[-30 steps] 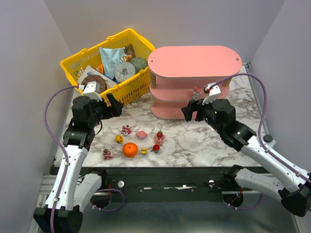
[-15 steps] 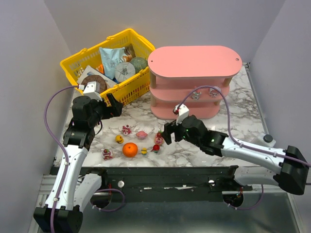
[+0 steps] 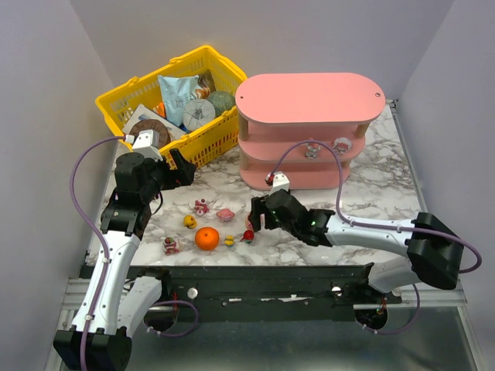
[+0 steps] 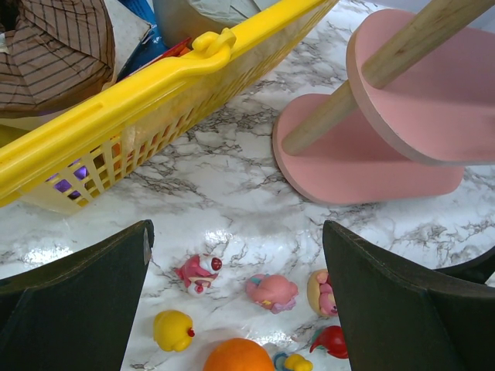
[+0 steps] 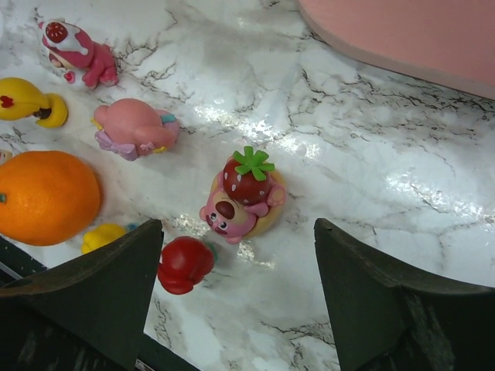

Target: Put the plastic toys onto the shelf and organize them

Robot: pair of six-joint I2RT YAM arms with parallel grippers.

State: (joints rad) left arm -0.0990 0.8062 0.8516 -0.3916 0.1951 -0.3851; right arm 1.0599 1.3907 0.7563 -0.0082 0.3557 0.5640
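Strawberry-topped pink toy [image 5: 244, 193] lies on the marble table [image 5: 371, 154] below and ahead of the parted jaws of the right gripper [image 5: 238, 232], touching neither finger. Beside one finger sit a red toy [image 5: 184, 264] and the orange ball [image 5: 46, 197]. Farther out are a round pink toy [image 5: 138, 127] and a yellow duck [image 5: 27, 100]. Beyond the jaws stands the shelf [image 3: 309, 100], with two small toys [image 3: 312, 150] on its middle tier. The left gripper [image 4: 237, 232], jaws wide and empty, hovers near the yellow basket [image 4: 116, 108].
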